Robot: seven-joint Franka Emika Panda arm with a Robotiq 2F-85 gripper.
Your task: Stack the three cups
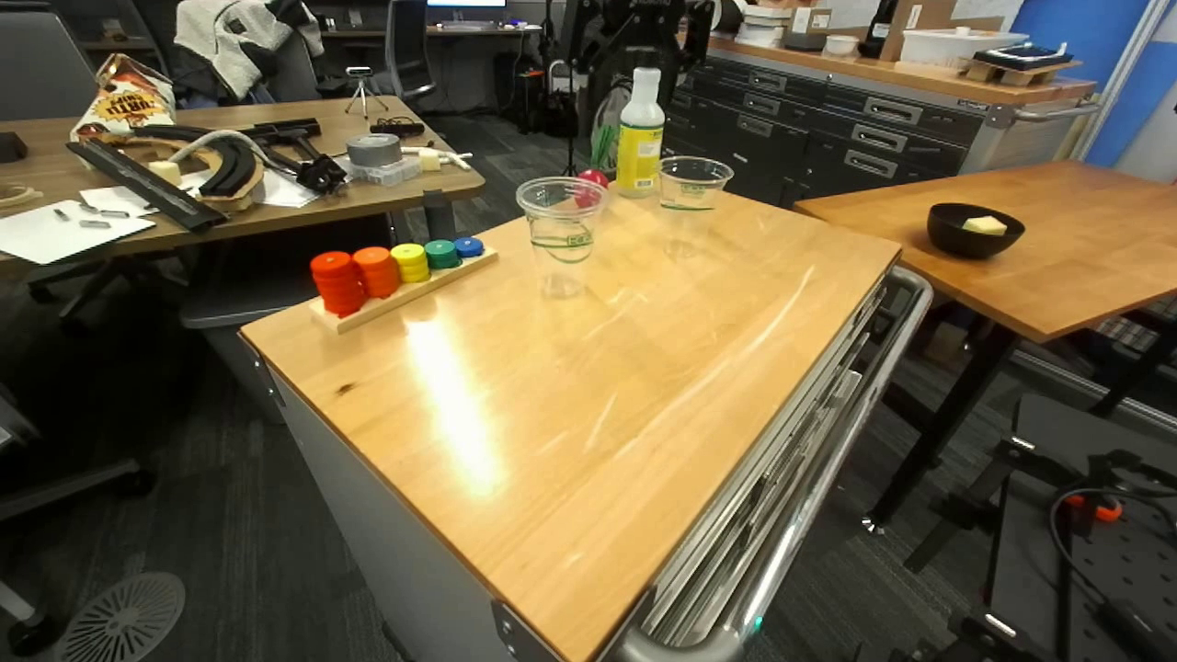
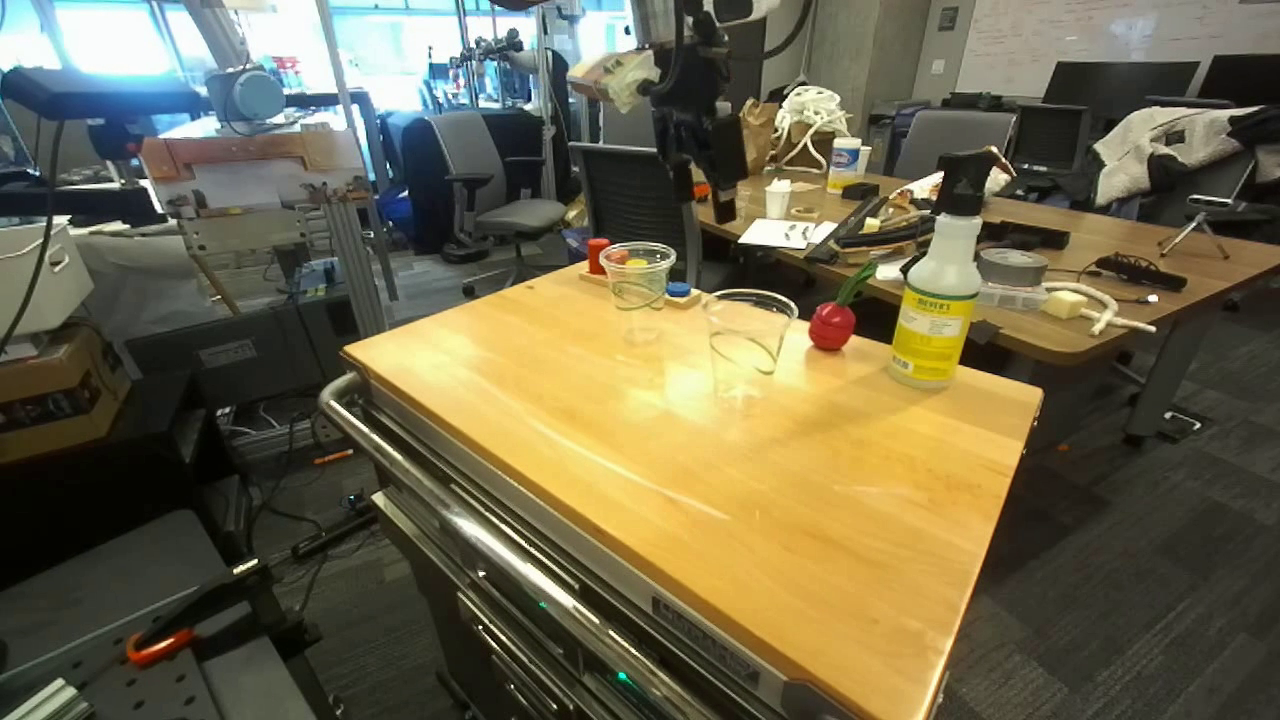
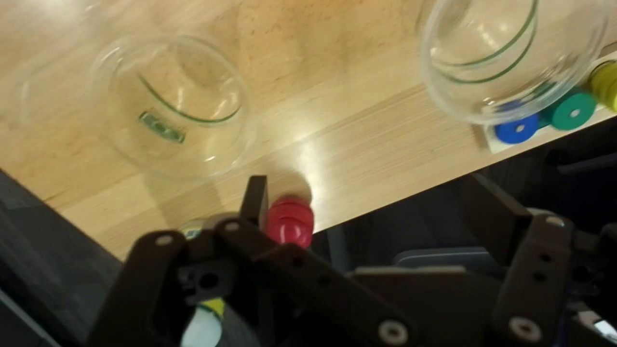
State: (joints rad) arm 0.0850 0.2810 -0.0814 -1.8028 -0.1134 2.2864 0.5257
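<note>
The blocky black gripper (image 3: 371, 200) is holding its jaws wide apart, with only air between. Outward, on the glossy, grained wooden tabletop (image 1: 570, 432), a thin clear cup (image 3: 171, 108) is standing upright near the smooth, round red toy (image 3: 291, 221). Well apart, near the stacked-disc toy (image 1: 410, 264), a second clear cup (image 3: 511, 55) is showing two green loops; whether it is hiding another inside, I cannot tell.

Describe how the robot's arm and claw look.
The claw is black, its two jointed fingers bearing round, pale screw heads. In an exterior view, the arm shows white casing beside black parts, with a dark cable alongside.
</note>
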